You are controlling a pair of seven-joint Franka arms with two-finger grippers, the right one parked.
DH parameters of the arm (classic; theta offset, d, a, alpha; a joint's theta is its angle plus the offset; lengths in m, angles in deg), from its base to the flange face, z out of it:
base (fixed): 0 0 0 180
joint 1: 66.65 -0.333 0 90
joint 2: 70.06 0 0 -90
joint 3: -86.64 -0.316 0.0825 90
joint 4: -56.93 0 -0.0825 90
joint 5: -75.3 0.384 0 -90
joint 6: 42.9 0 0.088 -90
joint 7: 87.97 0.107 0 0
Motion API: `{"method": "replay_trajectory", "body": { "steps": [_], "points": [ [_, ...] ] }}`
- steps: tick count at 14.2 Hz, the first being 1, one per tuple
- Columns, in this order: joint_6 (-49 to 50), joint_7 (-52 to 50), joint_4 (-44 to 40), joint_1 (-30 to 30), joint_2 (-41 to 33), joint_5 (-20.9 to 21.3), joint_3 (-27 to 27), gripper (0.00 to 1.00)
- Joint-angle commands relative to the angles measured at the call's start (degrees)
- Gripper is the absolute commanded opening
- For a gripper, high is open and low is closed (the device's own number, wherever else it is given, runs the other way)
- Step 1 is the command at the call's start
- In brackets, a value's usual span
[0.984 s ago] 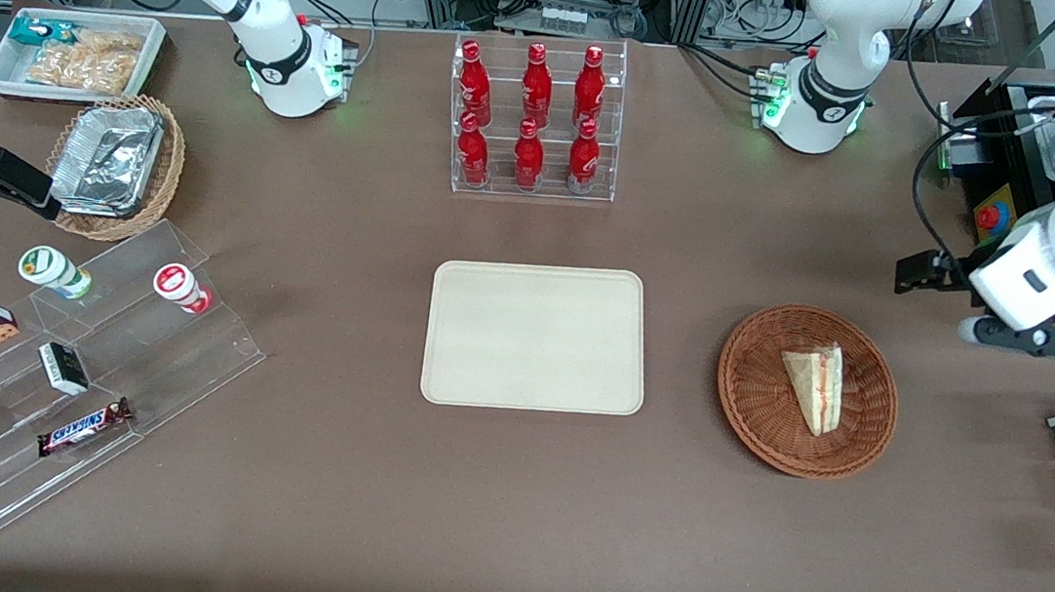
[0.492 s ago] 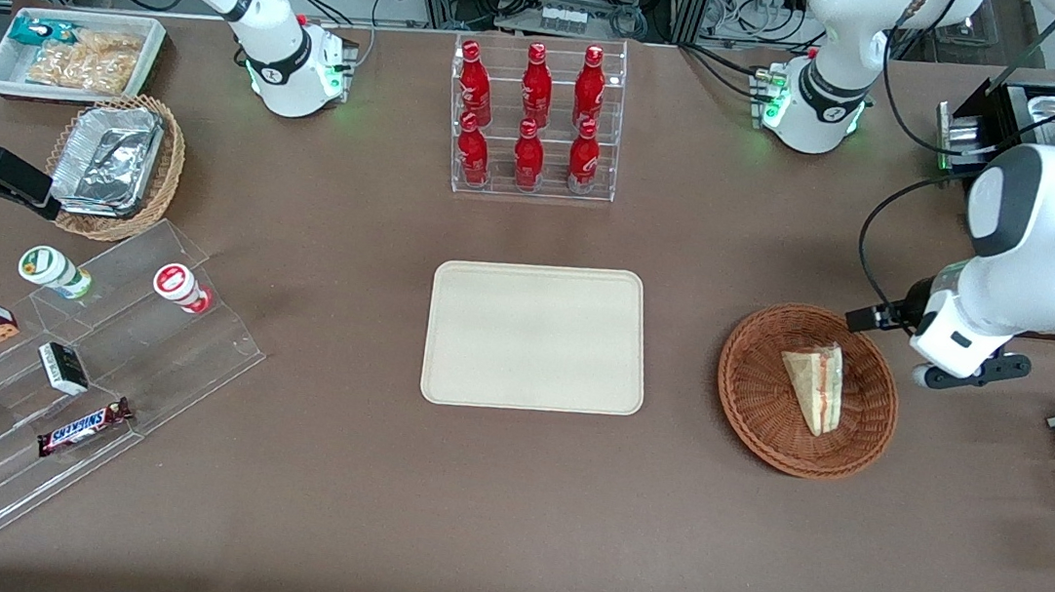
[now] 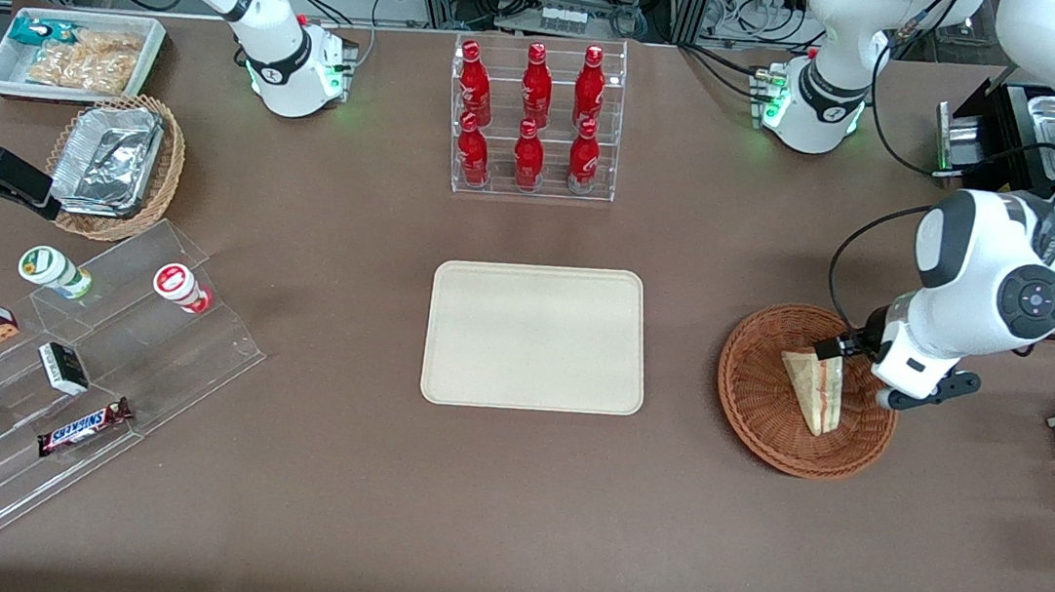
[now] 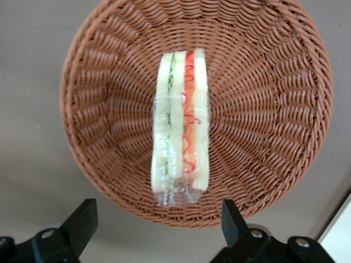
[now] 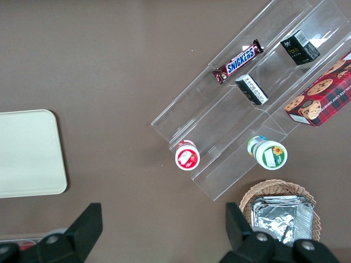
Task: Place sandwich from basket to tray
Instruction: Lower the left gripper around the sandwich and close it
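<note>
Sandwich [image 3: 814,391], wrapped in clear film, lying in reddish-brown wicker basket [image 3: 757,399] at right of centre in the front view, filling edge up with green, red and orange layers showing [image 4: 181,148]. Basket [image 4: 263,109] resting on brown table [image 3: 466,505]. Gripper [image 4: 156,227] hovering above the basket rim, at the side toward the working arm's end; fingers [image 4: 81,222] spread wide, holding nothing, apparently clear of the wrapper though height is hard to judge. Cream tray [image 3: 537,336] at frame centre, well apart from basket. Rack of red bottles [image 3: 534,115] at upper centre, farther from the camera than the tray.
</note>
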Motion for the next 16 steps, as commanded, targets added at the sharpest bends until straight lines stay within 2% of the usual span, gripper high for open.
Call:
{"method": "replay_trajectory", "body": {
  "steps": [1, 4, 15, 16],
  "points": [
    [-3.2, -1.2, 0.0, 1.2, -0.1, -0.5, -0.2, 1.00],
    [-7.3, -1.8, 0.4, 1.5, 2.0, -0.4, -0.2, 1.00],
    [-9.4, -1.1, 2.8, 1.3, 5.1, 0.6, -1.5, 1.00],
    [-10.2, -1.3, 2.9, 1.3, 5.6, 0.6, -1.5, 0.90]
  ]
}}
